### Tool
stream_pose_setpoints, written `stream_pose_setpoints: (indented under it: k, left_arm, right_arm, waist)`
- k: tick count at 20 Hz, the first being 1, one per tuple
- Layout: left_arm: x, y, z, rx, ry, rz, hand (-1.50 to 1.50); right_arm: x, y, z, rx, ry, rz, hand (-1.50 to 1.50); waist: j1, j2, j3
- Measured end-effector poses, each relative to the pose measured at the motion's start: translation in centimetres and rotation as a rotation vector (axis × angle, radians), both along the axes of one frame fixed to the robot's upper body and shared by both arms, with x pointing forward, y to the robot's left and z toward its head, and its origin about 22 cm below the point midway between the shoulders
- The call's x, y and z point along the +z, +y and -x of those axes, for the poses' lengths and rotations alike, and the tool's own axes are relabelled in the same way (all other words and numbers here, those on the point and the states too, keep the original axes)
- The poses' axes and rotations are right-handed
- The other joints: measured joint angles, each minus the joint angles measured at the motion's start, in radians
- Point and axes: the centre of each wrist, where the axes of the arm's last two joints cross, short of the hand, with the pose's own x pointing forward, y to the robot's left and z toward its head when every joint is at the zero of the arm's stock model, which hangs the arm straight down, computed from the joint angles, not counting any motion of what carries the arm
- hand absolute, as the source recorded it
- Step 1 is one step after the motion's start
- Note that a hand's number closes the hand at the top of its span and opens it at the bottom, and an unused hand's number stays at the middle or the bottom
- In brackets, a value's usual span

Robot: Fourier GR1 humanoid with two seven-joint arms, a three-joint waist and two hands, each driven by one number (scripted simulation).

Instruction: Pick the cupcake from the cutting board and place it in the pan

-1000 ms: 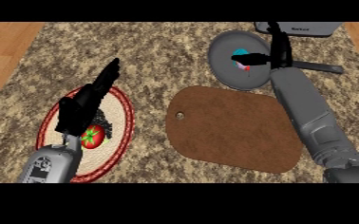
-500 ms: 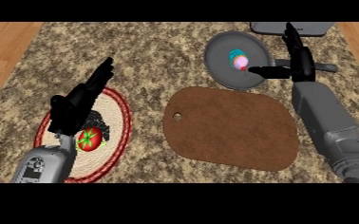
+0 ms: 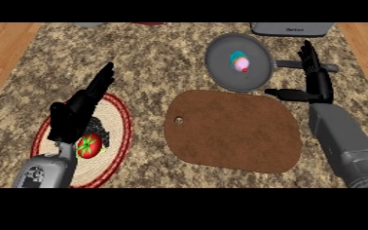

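Speckled stone counter (image 3: 151,63). Cupcake (image 3: 241,63) sits in pan (image 3: 221,73), upper right; cutting board (image 3: 230,131) bare. Right robot hand (image 3: 315,80) open, empty, beside pan. Left robot hand (image 3: 79,107) open over plate (image 3: 119,141). Placement looks done; next: withdraw.

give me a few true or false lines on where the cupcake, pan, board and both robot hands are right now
1. The cupcake lies in the pan. True.
2. The cutting board holds the cupcake. False: nothing lies on the board.
3. The right robot hand is curled round the cupcake. False: it is open, beside the pan, holding nothing.
4. The left robot hand is open above the plate. True.
5. The tomato sits in the pan. False: it is on the plate.
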Motion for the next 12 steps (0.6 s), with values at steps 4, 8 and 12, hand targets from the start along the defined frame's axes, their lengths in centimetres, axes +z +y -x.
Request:
stream_pose_setpoints:
  k: [4, 8, 12]
  left_arm:
    - [0.0, 0.4, 0.3, 0.011, 0.008, 0.0, 0.0]
    - [0.0, 0.4, 0.3, 0.012, 0.008, -0.006, 0.0]
    - [-0.2, 0.0, 0.4, 0.021, 0.009, -0.003, 0.0]
  right_arm:
    - [-2.2, 0.2, 1.6, 0.021, -0.006, -0.01, -1.5]
    - [-3.4, -0.2, 2.9, 0.033, -0.006, -0.012, -1.5]
    - [-5.1, -0.2, 4.6, 0.033, -0.001, -0.01, -1.5]
  waist:
    - [-0.007, -0.004, -0.001]
    - [-0.014, -0.006, -0.001]
    - [-0.019, -0.008, -0.001]
